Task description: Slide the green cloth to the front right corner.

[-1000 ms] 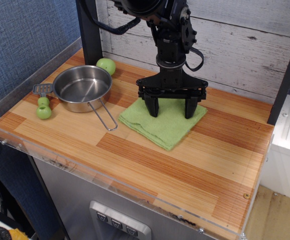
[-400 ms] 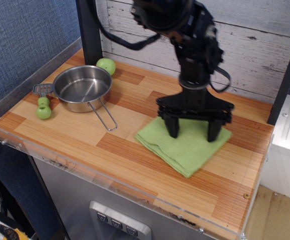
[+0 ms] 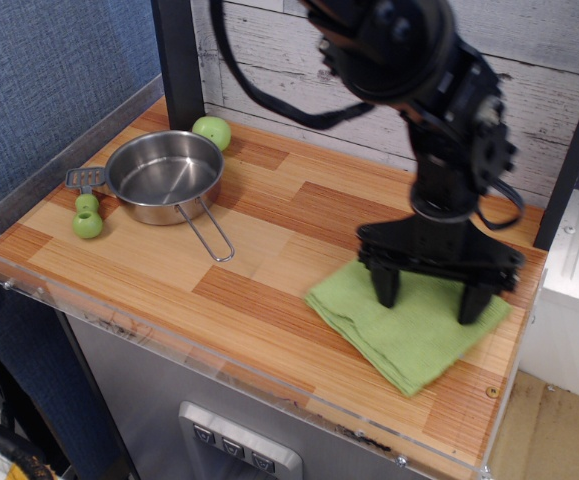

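Gripper point(image 3: 431, 293) spread wide, both black fingertips pressed down on the green cloth point(image 3: 406, 325), pinning rather than pinching. Lime knit square, folded and soft, lying on the right side of the tabletop, near tip just short of the front right corner point(image 3: 484, 440). Mostly done by the look of it; a short push left. Well apart at far left: shiny steel pan point(image 3: 164, 175), wire handle, round green ball point(image 3: 212, 131), green-handled slotted spatula.

The robot arm point(image 3: 424, 90) is matte black throughout, built of bulky rounded joint housings studded with small screws. Black cables loop from its upper links at 11 o'clock and beside the wrist. Its gripper point(image 3: 429, 296) has a flat crossbar carrying two thick, blunt black fingers point(image 3: 385, 286).
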`<action>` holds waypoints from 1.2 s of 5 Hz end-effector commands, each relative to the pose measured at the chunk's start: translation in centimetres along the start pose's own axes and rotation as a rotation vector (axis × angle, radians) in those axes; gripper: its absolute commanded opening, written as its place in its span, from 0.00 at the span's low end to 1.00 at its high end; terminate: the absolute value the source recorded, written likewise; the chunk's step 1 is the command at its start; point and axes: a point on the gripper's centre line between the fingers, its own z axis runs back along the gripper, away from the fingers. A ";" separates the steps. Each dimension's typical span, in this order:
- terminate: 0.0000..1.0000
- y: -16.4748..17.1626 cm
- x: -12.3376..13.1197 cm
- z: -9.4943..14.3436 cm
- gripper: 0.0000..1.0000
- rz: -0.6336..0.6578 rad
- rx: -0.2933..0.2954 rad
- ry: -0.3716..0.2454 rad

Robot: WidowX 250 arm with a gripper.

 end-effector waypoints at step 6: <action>0.00 -2.0 -1.8 4.0 1.00 0.015 -0.064 -0.043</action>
